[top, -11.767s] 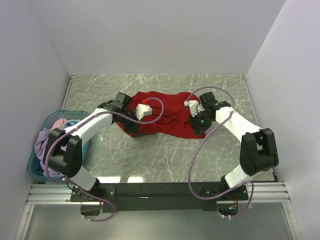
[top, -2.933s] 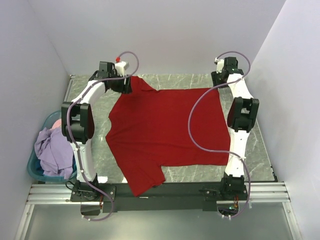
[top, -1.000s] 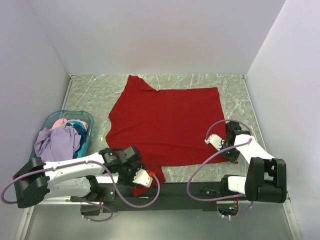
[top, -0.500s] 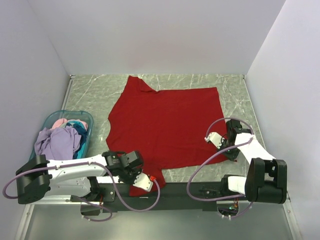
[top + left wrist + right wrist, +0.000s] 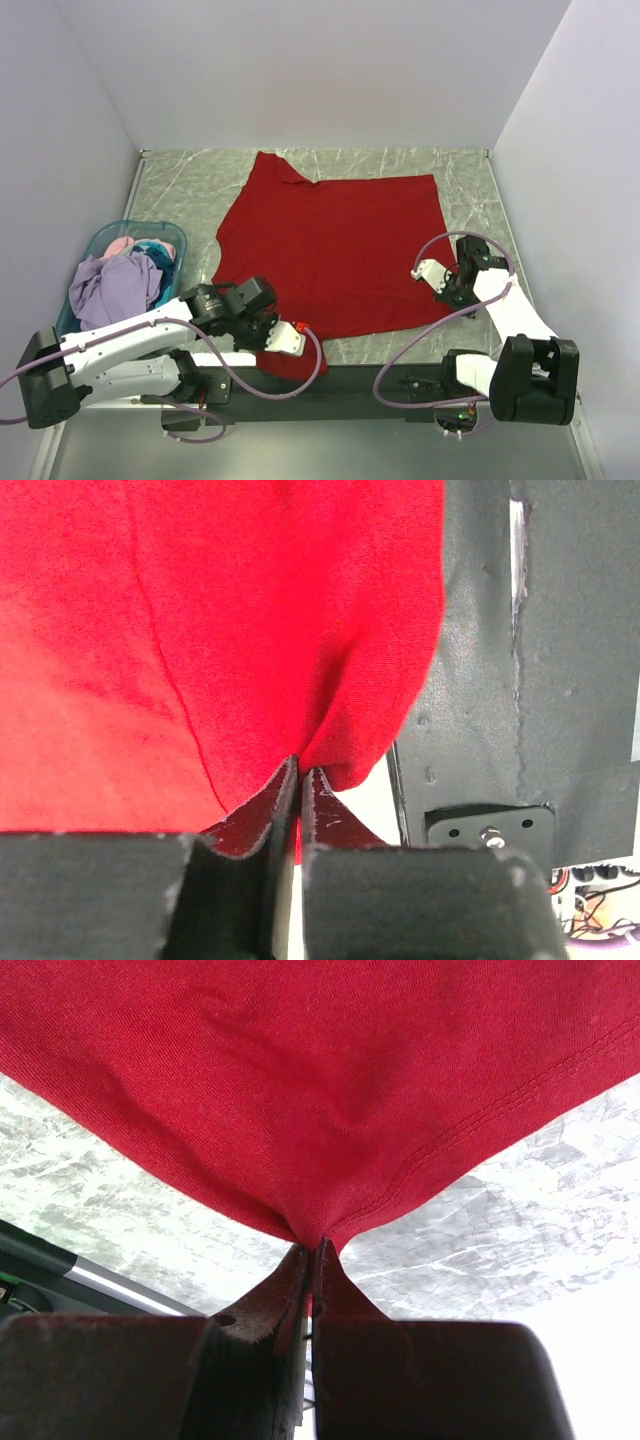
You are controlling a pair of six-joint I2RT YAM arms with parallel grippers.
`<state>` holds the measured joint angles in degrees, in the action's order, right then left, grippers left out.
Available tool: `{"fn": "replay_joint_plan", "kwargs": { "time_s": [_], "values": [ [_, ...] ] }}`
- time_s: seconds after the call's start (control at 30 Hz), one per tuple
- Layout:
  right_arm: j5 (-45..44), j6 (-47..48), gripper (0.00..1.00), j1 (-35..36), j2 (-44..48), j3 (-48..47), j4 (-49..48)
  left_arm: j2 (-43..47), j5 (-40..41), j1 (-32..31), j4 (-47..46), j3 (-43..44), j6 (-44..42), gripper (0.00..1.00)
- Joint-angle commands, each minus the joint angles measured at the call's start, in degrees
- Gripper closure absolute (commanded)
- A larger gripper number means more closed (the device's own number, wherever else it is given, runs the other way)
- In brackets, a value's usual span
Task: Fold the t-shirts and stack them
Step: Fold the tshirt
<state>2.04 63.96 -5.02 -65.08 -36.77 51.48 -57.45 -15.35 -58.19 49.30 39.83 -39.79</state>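
The big red t-shirt [image 5: 330,245] lies spread flat on the marble table, collar toward the far left. Its near-left sleeve hangs over the front edge, and my left gripper [image 5: 270,338] is shut on that sleeve. In the left wrist view the red cloth [image 5: 200,630] is pinched at my left gripper [image 5: 300,772]. My right gripper [image 5: 455,293] is shut on the shirt's near-right hem corner. The right wrist view shows the stitched hem [image 5: 480,1110] tented up from the table into my right gripper [image 5: 316,1245]. Lavender [image 5: 105,285], teal [image 5: 155,250] and pink [image 5: 118,243] t-shirts sit in the basket.
The translucent teal basket [image 5: 92,246] stands at the table's left edge, close to my left arm. A black frame rail [image 5: 380,377] runs along the near edge, also seen as the black frame [image 5: 500,680] beside the sleeve. White walls close in the back and both sides.
My left gripper has shut on the near-left sleeve and drawn it slightly inward. The right gripper, now shut on the hem corner, has shifted a little up and right.
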Motion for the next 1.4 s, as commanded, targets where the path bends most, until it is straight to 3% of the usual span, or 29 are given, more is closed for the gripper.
{"fn": "replay_joint_plan", "kwargs": {
  "time_s": [0.0,0.13,0.17,0.43,0.8,1.03,1.17,1.37],
  "values": [
    [0.4,0.2,1.00,0.1,-0.7,-2.8,0.5,-0.3,-2.5,0.3,-0.2,-0.7,0.6,0.91],
    [0.2,0.0,1.00,0.1,-1.6,-3.2,0.5,-2.7,-2.3,0.1,0.5,0.3,-0.1,0.50],
    [-0.1,0.1,1.00,0.1,-1.7,-3.2,0.5,-2.9,-1.1,0.2,1.1,0.3,-0.4,0.48],
    [-0.6,0.5,1.00,0.0,-2.3,-2.1,-0.6,-1.3,1.9,8.1,-0.1,-3.5,-5.0,0.48],
    [-0.9,0.2,1.00,0.1,-3.5,-3.0,-0.8,-9.1,3.5,8.4,3.3,-0.7,-10.5,0.45],
    [-1.0,0.2,1.00,0.1,-4.2,-3.1,-0.7,-12.2,0.2,8.4,9.3,2.0,-12.4,0.40],
    [-1.0,-0.1,1.00,0.1,-4.4,-3.1,-0.9,-13.4,1.3,7.9,5.6,2.1,-9.7,0.37],
    [-0.8,0.0,1.00,0.1,-4.2,-3.6,-0.3,-13.4,4.6,7.6,0.1,-1.1,-8.6,0.42]
  ]
}}
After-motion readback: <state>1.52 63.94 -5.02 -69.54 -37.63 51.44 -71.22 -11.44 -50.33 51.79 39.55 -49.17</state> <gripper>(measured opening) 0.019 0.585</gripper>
